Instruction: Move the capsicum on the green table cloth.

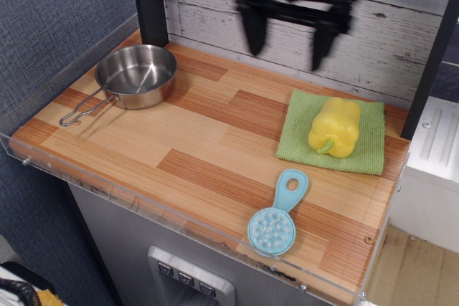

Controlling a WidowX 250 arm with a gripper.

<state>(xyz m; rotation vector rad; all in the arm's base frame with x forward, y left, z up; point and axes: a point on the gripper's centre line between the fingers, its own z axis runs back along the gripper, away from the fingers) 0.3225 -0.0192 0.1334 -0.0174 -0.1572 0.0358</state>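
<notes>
The yellow capsicum [334,127] lies on its side on the green table cloth [362,150] at the right of the wooden counter, its green stem pointing toward the front left. My gripper [287,39] hangs high above the back of the counter, up and to the left of the capsicum, well apart from it. Its two black fingers [253,31] are spread wide with nothing between them, so it is open. Motion blurs it a little.
A steel pan [136,74] with a wire handle sits at the back left. A pale blue round brush [277,218] lies near the front edge, below the cloth. A clear rim [172,214] runs along the counter's front. A black post [149,1] stands behind the pan.
</notes>
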